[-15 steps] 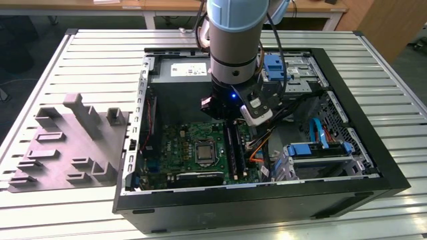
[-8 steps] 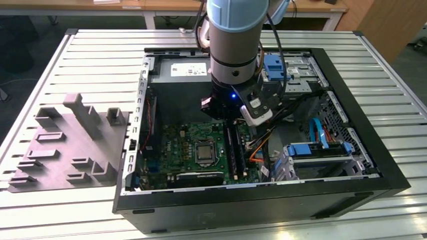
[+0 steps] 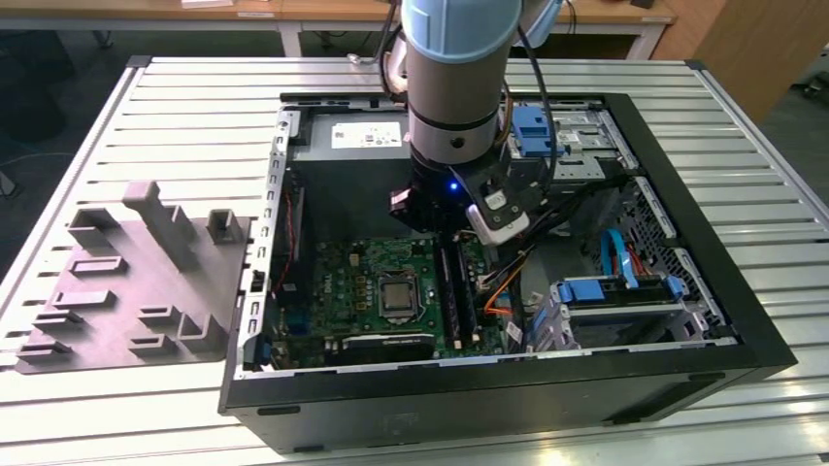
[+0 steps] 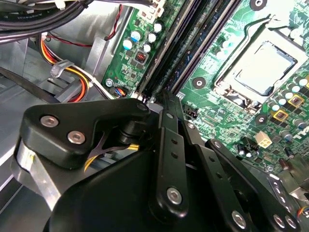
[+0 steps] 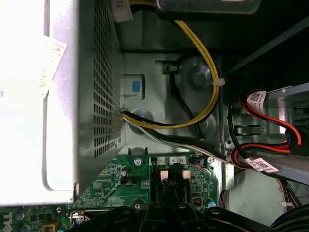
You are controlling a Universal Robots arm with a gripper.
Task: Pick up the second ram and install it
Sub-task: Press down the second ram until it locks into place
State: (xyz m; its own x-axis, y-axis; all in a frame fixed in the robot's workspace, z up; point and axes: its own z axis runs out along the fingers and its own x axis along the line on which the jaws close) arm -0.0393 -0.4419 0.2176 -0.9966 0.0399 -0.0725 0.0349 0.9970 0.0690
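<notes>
A robot arm reaches down into an open computer case, its claw hanging just over the long black memory slots of the green motherboard. In the second wrist view the black linkages of the claw converge just above the near end of the slots, with the processor socket off to one side. The claw is clenched shut, but whether it is grasping anything cannot be told. The second ram cannot be told apart from the dark strips in the slots directly beneath the claw. In the first wrist view the white-latched slot ends lie just beyond the claw, and further on a perforated metal power supply and a yellow cable run along the case wall. The case lies on a ribbed metal bench. A grey moulded fixture sits well apart from the claw, toward the exterior view's left. Wooden tables stand behind the bench.
</notes>
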